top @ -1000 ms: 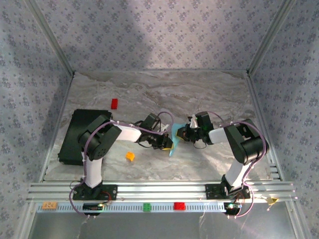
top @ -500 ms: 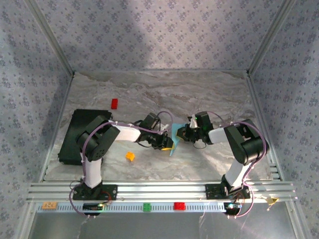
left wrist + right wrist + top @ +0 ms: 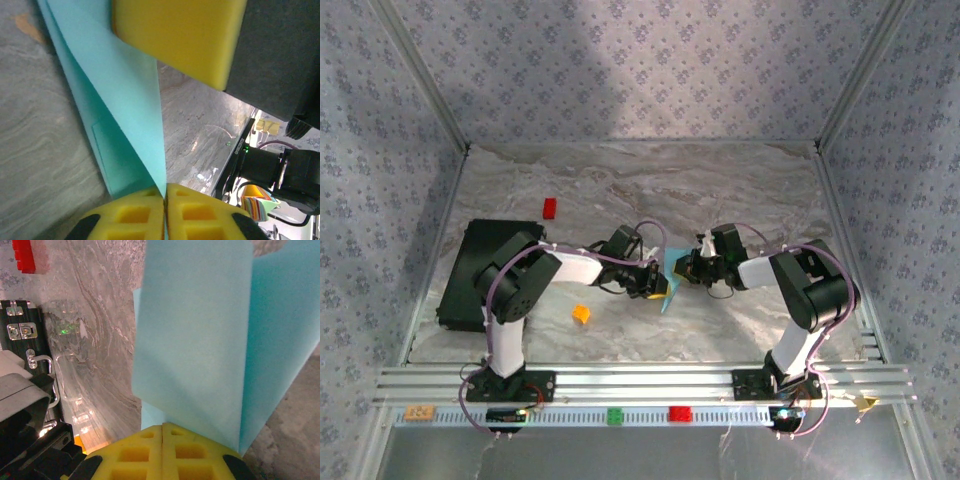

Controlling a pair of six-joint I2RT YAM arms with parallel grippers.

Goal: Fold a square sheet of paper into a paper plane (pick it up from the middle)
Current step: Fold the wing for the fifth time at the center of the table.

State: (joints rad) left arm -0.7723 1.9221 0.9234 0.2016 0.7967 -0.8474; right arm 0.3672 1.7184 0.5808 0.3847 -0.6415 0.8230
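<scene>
Evidently mid-fold, the left gripper (image 3: 165, 196) and right gripper (image 3: 162, 434) each clamp shut on the square sheet of paper (image 3: 195, 340), held creased between them over the bench (image 3: 740, 190); next, the crease likely needs pressing flat.

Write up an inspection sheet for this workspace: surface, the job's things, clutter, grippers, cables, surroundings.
Surface: grey marbled table, flat, nothing spilled on it that I can see.
Job's things: light-blue paper, folded, standing on edge between the two grippers at mid-table.
Clutter: red block at far left; orange block beside the left arm; black slab at the left edge; green block and second red block on the front rail.
Grippers: left gripper shut on the paper; right gripper shut on the paper.
Cables: purple cables looped along both arms, apart from the paper.
Surroundings: patterned walls; aluminium rail in front.
</scene>
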